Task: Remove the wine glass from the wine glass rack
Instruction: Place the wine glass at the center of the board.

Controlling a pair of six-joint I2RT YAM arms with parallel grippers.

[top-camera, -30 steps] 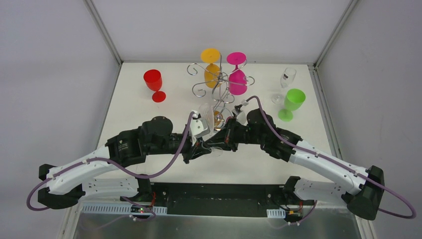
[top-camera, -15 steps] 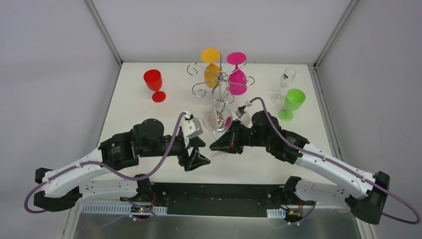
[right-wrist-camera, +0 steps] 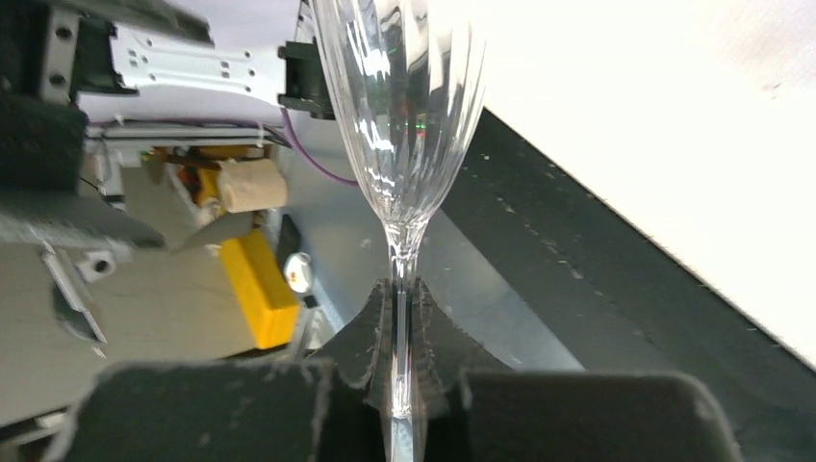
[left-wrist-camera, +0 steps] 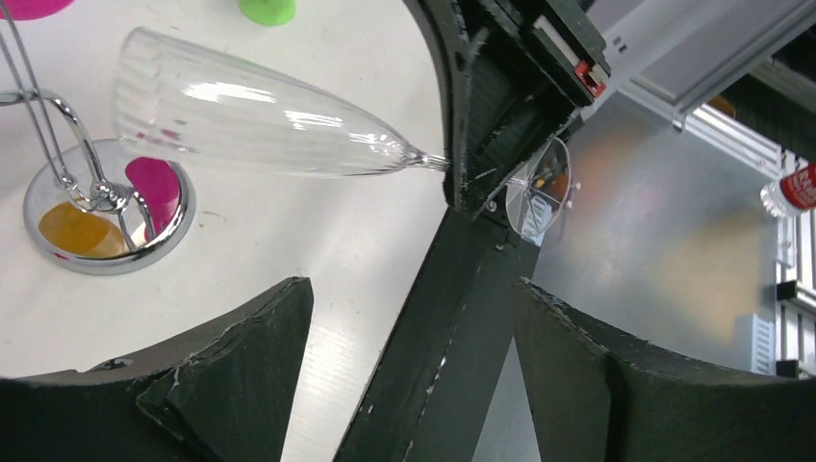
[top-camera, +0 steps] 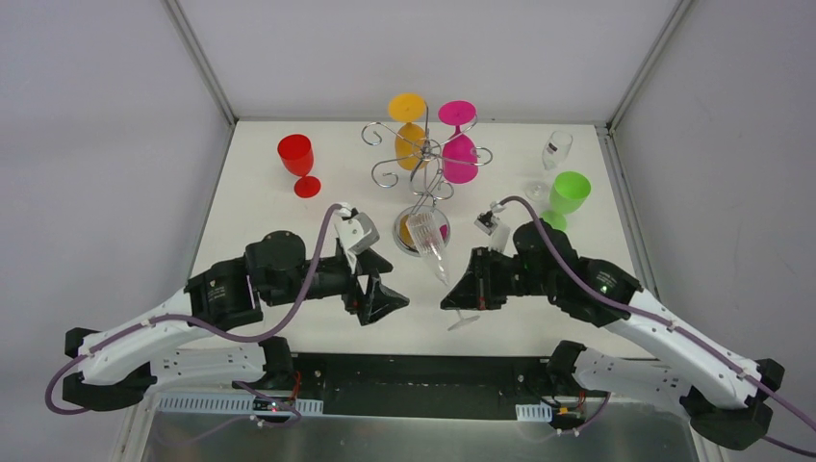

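Observation:
A clear fluted wine glass (top-camera: 428,243) hangs tilted in the air in front of the wine glass rack (top-camera: 424,157), bowl toward the rack's chrome base (top-camera: 404,234). My right gripper (top-camera: 459,295) is shut on its thin stem, which in the right wrist view runs between the pads with the glass (right-wrist-camera: 404,106) rising above the right gripper (right-wrist-camera: 402,322). My left gripper (top-camera: 383,285) stands open just left of the glass and touches nothing. The left wrist view shows the glass (left-wrist-camera: 269,120) lying sideways beyond the left gripper (left-wrist-camera: 412,289). An orange glass (top-camera: 408,123) and a pink glass (top-camera: 459,144) hang on the rack.
A red goblet (top-camera: 298,159) stands at the back left. A green goblet (top-camera: 566,197) and a small clear glass (top-camera: 553,154) stand at the back right. The rack's base (left-wrist-camera: 106,217) sits close to the held glass's rim. The table's near edge lies just below both grippers.
My left gripper opened, let go of the clear glass and stayed about where it was. My right gripper, still shut on the stem, pulled the glass toward the near edge and tilted it.

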